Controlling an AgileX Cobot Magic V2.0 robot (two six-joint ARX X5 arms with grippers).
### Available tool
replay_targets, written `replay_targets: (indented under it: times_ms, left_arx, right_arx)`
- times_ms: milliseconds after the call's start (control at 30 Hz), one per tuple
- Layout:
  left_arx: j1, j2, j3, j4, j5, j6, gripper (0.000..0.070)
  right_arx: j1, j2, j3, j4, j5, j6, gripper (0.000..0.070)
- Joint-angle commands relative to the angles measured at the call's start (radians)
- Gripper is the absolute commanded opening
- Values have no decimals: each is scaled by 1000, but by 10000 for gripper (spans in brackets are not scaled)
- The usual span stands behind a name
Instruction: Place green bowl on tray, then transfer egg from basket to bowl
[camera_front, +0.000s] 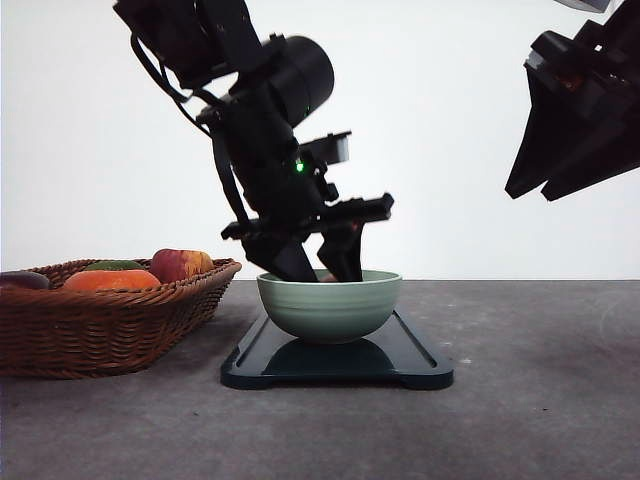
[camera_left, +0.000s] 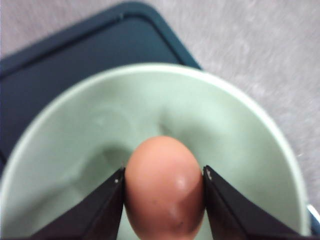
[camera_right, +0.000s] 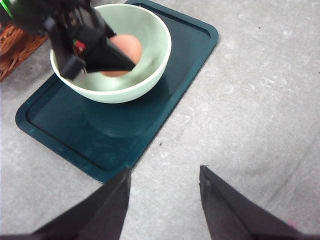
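So the left gripper (camera_left: 164, 182) is clamped on the egg (camera_left: 164, 187) inside the green bowl (camera_front: 329, 305) on the tray (camera_front: 415, 355), right gripper (camera_right: 162, 182) hanging open above the table.

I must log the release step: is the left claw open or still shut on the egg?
Shut on the egg: both fingers of the left claw press its sides inside the green bowl.

The pale green bowl (camera_front: 329, 307) is sitting upright on the dark tray (camera_front: 420, 355) — the pinkish-brown egg (camera_left: 164, 187) is hanging inside it; the wicker basket (camera_front: 100, 325) is lying beside the tray.
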Motion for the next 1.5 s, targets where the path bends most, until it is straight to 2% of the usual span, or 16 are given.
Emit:
replay_targets:
  times_ms: [0, 167, 333, 467, 767, 933, 1033, 1167, 1467]
  left_arx:
    - [-7, 30, 21, 4, -5, 6, 188]
    - [-7, 32, 21, 4, -5, 6, 200]
    - [-7, 32, 28, -12, -4, 6, 389]
    - [-6, 32, 73, -87, -4, 6, 394]
    - [5, 29, 316, -368, -4, 6, 393]
    - [14, -20, 329, -401, -4, 7, 393]
    - [23, -61, 314, -420, -4, 12, 393]
    - [30, -136, 241, -389, -4, 18, 393]
    - [68, -385, -84, -251, -4, 8, 392]
  right_arx:
    - [4, 9, 5, 5, 0, -3, 270]
    - [4, 9, 5, 4, 0, -3, 270]
    - [4, 9, 5, 5, 0, -3, 270]
    - [4, 9, 5, 4, 0, -3, 270]
    - [4, 9, 5, -4, -1, 4, 270]
    - [4, 9, 5, -22, 0, 4, 270]
    - [4, 9, 5, -27, 0, 4, 270]
    - [4, 9, 5, -26, 0, 3, 270]
    - [4, 9, 5, -26, -1, 4, 270]
